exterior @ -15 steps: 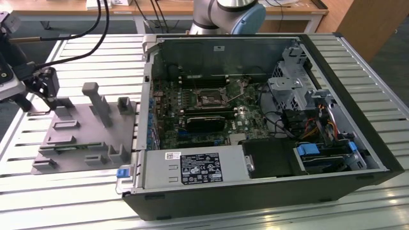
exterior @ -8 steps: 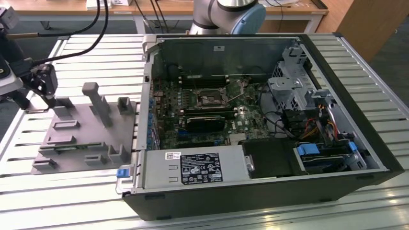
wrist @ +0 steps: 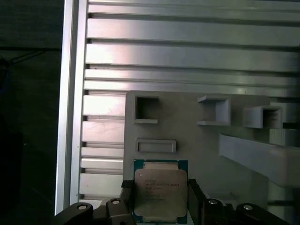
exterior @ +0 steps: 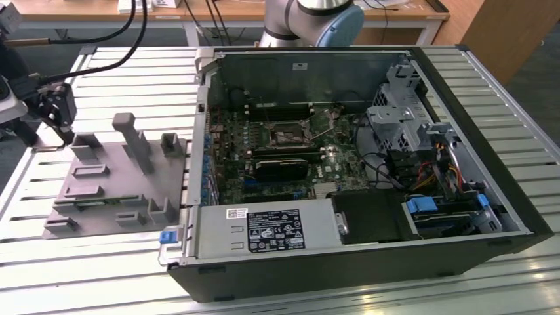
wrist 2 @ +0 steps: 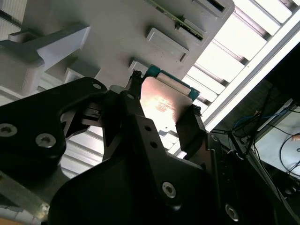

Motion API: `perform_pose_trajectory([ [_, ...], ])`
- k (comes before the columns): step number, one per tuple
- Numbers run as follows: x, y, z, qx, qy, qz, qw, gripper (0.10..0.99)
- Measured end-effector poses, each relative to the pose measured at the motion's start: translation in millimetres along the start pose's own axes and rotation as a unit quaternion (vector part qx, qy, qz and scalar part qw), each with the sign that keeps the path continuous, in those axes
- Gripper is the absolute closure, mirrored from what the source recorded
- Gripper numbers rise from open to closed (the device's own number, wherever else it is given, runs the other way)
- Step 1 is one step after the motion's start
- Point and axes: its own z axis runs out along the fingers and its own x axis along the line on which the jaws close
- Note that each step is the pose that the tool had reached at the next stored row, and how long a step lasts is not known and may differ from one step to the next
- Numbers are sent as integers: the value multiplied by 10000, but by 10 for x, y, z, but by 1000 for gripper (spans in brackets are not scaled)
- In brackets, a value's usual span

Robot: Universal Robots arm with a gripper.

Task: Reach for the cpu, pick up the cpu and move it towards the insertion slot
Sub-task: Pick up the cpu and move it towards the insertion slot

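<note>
Here, 1 cpu (wrist: 160, 192) in 1 tool (wrist 2: 164, 96)

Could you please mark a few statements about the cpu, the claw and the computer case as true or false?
1. The claw grips the cpu by two opposite edges. True.
2. The cpu sits in the insertion slot. False: it is at the grey plate, outside the computer case.
3. The computer case lies open. True.
4. The grey plate lies to the exterior view's right of the case. False: it lies to its left.
</note>
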Motion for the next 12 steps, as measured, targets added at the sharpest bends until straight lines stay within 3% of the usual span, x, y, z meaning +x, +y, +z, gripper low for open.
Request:
perform_pose_trajectory([
  [12, -1, 23, -156, 18, 0, 0, 10000, 541],
])
